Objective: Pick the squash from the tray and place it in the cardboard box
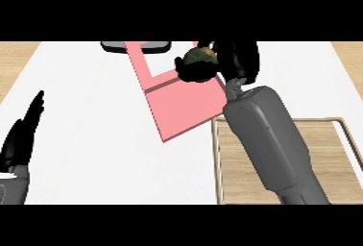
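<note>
White counter [92, 134] fills most of the view, with a strip of wood-toned surface [18, 57] at the far left and right edges.

Pink box [181, 103]: a large flat pink shape lying diagonally across the counter's middle, running from the top edge down to just beside the tray's far-left corner. It reads as pink, not cardboard brown; an inner fold or wall shows near its upper part. Whether it is open-topped I cannot tell from this angle.

Tray [340, 139]: wooden floor, pale raised rim, at the lower right of the counter. The right forearm crosses over its left half. The visible part of the tray floor holds nothing.

Right forearm: grey, rising from the lower edge over the tray toward the upper centre.

Right hand [237, 60]: black, above the upper end of the pink box. Fingers curled around the squash.

Squash [200, 56]: dark green-brown with an orange patch, held in the right hand, off the tray, over the box's upper portion. Partly hidden by the fingers.

Left hand [21, 134]: at the left edge, resting, fingers straight and pointing up, close together.

Dark grey object [113, 46]: at the top edge, partly behind the box; identity unclear.
</note>
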{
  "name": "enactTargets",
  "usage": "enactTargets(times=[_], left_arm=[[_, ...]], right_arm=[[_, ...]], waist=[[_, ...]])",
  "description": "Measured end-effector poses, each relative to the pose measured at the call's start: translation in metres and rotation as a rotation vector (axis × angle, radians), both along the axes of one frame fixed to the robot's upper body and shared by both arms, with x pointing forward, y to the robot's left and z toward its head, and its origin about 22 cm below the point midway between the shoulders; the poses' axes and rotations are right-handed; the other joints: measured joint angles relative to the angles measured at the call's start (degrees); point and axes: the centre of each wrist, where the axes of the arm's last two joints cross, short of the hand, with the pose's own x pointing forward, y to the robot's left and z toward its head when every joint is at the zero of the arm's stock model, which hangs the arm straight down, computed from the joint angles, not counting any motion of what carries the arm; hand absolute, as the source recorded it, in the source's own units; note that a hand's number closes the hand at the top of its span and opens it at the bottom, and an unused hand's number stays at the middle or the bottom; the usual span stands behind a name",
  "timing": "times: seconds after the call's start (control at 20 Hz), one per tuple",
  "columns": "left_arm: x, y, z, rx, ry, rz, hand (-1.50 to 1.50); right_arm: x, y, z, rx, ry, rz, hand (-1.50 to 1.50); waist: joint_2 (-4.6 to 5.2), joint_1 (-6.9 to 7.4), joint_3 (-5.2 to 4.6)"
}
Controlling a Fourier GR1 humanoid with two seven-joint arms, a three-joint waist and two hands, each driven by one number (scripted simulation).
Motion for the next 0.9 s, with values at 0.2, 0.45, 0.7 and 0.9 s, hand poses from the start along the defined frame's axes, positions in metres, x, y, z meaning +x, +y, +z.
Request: enactTargets(times=[0.2,0.45,0.7,0.9], left_arm=[[0.000,-0.001,0.000,-0.001,-0.001,-0.004,0.00],[0.007,0.001,0.009,0.003,-0.004,-0.025,0.00],[0.010,-0.005,0.007,-0.003,-0.012,-0.039,0.00],[0.014,-0.004,0.006,-0.002,-0.014,-0.039,0.00]], right_arm=[[0.028,0.011,-0.012,0.017,0.031,-0.006,1.50],[0.054,0.019,-0.029,-0.009,0.061,-0.049,1.50],[0.068,0.013,-0.046,0.064,0.142,-0.121,-1.50],[0.073,0.011,-0.055,0.115,0.191,-0.128,-1.50]], waist=[[0.15,0.43,0.00],[0.50,1.27,-0.01],[0.85,2.17,0.00],[1.03,2.44,0.00]])
